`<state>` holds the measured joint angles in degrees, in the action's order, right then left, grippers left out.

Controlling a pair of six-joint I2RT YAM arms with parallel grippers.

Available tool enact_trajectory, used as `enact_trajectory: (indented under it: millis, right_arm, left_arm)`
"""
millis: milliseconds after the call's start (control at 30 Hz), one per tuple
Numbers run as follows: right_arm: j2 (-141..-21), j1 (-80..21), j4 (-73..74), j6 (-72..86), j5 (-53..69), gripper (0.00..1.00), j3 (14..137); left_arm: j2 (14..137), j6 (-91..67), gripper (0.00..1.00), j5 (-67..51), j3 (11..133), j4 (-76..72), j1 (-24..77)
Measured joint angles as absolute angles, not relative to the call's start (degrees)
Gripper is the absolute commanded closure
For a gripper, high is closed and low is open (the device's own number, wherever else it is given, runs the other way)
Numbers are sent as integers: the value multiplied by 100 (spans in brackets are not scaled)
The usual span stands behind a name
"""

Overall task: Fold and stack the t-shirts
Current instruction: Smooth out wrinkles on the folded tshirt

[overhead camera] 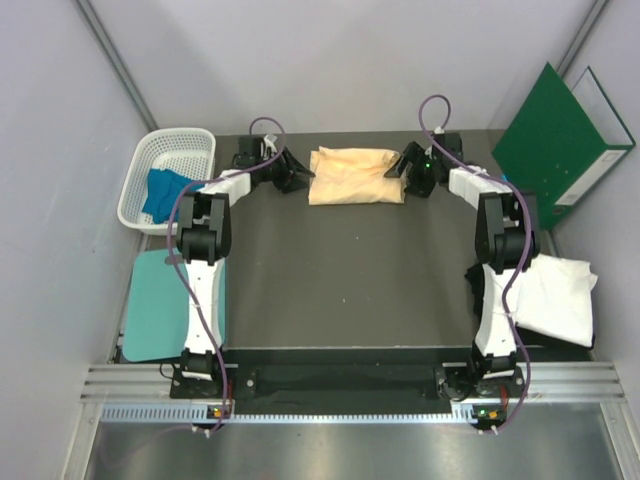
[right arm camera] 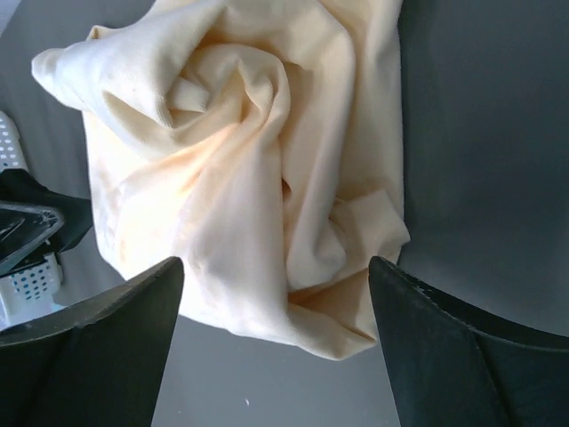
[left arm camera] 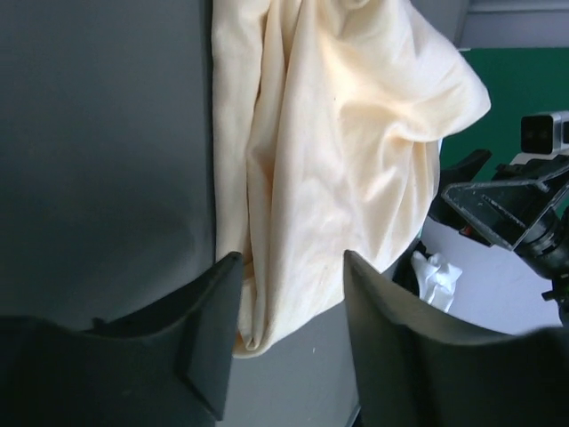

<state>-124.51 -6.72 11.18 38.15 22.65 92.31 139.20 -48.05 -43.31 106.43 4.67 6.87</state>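
Lying at four o'clock by the right arm is a white t-shirt (overhead camera: 556, 296). At ten o'clock, a blue t-shirt (overhead camera: 160, 193) sits in a basket (overhead camera: 190, 145). At twelve o'clock, the bunched peach t-shirt (overhead camera: 356, 175) rests on the table (overhead camera: 350, 290), with the left gripper (overhead camera: 299, 178) and right gripper (overhead camera: 397, 167) at its ends, fingers spread apart.

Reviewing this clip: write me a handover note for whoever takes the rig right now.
Left gripper: open, at the peach shirt's left end.
Right gripper: open, at its right end. Neither grips it.
Peach shirt: bunched into a rough, creased rectangle at the far middle of the table.
Blue shirt: in the basket, far left.
White shirt: near right, dark cloth under it.
Done: white shirt stacked on the dark cloth.
Left: tidy the peach fold, fold the rest as needed, stack all.
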Motion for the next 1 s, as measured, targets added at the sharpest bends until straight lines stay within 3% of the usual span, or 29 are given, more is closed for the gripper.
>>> enact_trajectory:
  millis: [200, 267, 333, 367, 400, 467, 700, 1000]
  right_arm:
    - [-12534, -685, 1168, 3942, 2377, 26, 9365]
    - [-12534, -690, 1199, 3970, 2394, 30, 9386]
    - [-12536, -692, 1197, 3997, 2440, 43, 9393]
    - [-12564, -692, 1201, 4012, 2499, 51, 9411]
    - [-12626, -696, 1197, 4038, 2569, 72, 9470]
    - [-12790, -701, 1149, 4123, 2731, 93, 9566]
    - [-13013, -703, 1013, 4268, 3142, 96, 9373]
    - [-12261, -716, 1505, 3944, 3441, 95, 8558]
  left_arm:
    - [14143, -4895, 72, -4388, 10831, 445, 690]
    - [14184, -4930, 87, -4405, 10855, 432, 690]
    - [14217, -4974, 100, -4421, 10868, 412, 690]
    - [14234, -4998, 100, -4431, 10871, 410, 690]
    - [14245, -5006, 100, -4442, 10875, 397, 690]
    - [14282, -5011, 100, -4475, 10877, 377, 690]
    - [14208, -4930, 100, -4475, 10624, 427, 690]
    - [12820, -4674, 100, -4477, 8700, 742, 685]
